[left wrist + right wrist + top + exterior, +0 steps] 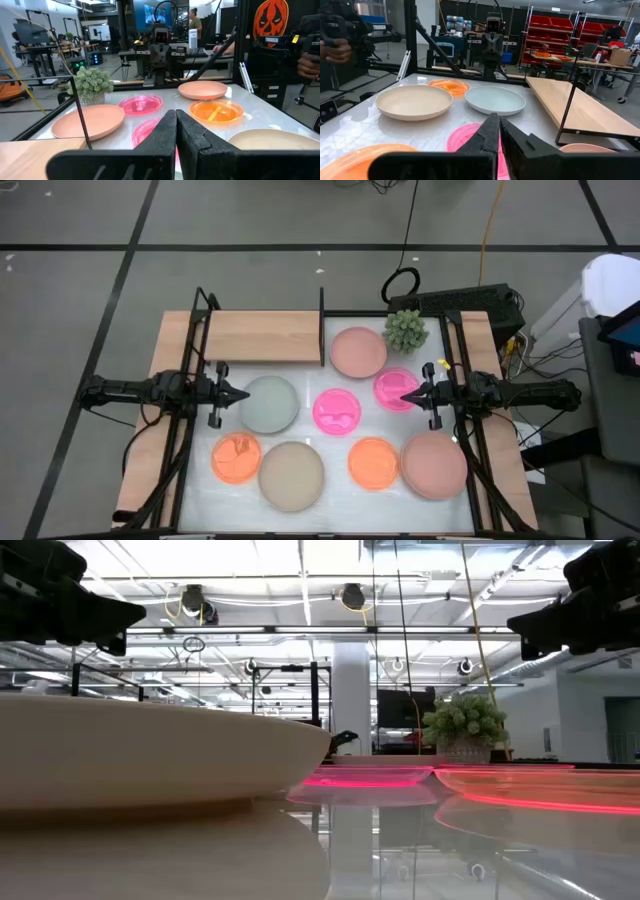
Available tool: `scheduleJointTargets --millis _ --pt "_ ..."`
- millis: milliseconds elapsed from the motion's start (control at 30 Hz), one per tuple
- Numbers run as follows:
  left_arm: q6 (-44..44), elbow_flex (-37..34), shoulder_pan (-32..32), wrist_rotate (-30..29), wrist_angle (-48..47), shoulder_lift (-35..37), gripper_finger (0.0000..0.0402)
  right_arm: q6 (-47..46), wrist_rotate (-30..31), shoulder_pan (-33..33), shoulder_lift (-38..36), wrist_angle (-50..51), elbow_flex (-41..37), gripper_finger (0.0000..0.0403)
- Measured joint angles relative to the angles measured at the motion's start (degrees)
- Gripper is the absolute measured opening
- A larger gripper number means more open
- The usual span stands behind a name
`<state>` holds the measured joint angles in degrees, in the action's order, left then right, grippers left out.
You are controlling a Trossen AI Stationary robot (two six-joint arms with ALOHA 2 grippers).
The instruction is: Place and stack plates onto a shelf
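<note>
White and glossy, the desk [330, 500] fills the middle of the high view, with grey floor around it and cables trailing off at the far right. Along its far left edge lies the shelf [262, 337], a light wooden board with thin black uprights at its ends, bare of plates. Eight plates sit on the desk itself. Of the larger ones, a pale pink plate [434, 464] lies near right, a beige plate [291, 475] near centre-left, a grey-green plate [269, 403] left of centre, and a second pale pink plate [358, 351] far, just right of the shelf. Of the smaller translucent ones, a neon pink plate [338, 410] is in the middle, another neon pink plate [395, 388] to its right, an orange plate [374, 462] near right of centre, and another orange plate [236, 457] near left. A spiky green plant [405, 330] stands at the far right. The left tool [243, 394] hangs at the grey-green plate's left edge, fingers pressed together. The right tool [406, 396] hangs over the right neon pink plate, fingers likewise pressed together.
</note>
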<state>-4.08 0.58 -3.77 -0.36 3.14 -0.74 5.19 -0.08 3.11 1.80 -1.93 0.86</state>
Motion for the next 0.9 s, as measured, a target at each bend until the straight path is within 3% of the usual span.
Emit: scheduleJointTargets --millis 600,900 --pt "0.0 0.0 0.0 0.0 0.0 0.0 0.0004 0.0 0.0 0.0 0.0 -1.3 0.0 0.0000" --pt "0.1 0.0 0.0 0.0 -0.2 0.0 0.0004 0.6 0.0 0.0 2.7 -0.8 3.8 0.0000"
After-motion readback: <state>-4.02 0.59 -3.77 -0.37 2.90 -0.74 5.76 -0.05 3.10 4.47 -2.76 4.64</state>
